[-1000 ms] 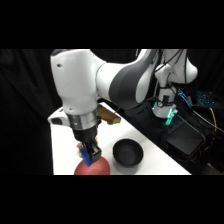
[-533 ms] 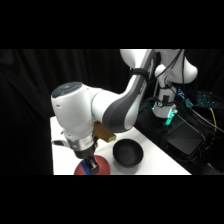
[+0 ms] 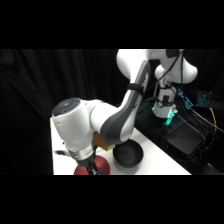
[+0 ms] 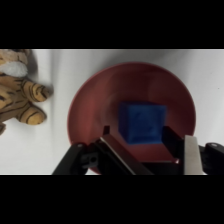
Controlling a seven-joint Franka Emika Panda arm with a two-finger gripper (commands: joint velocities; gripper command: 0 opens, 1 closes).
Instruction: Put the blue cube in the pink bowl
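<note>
- White bench (image 3: 150, 150), black backdrop; black bowl (image 3: 127, 154) beside pink bowl (image 4: 132, 112).
- Claw (image 4: 145, 142) low inside pink bowl, fingers opening around blue cube (image 4: 142, 122).
- Striped plush tiger (image 4: 20, 92) just outside the rim.

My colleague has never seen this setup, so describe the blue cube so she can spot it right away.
Find the white table and, at its near edge, the pink bowl beside a black bowl. The blue cube sits inside the pink bowl, between the gripper fingers. It is the only bright blue, square-edged thing, unlike the striped tiger toy outside.
</note>
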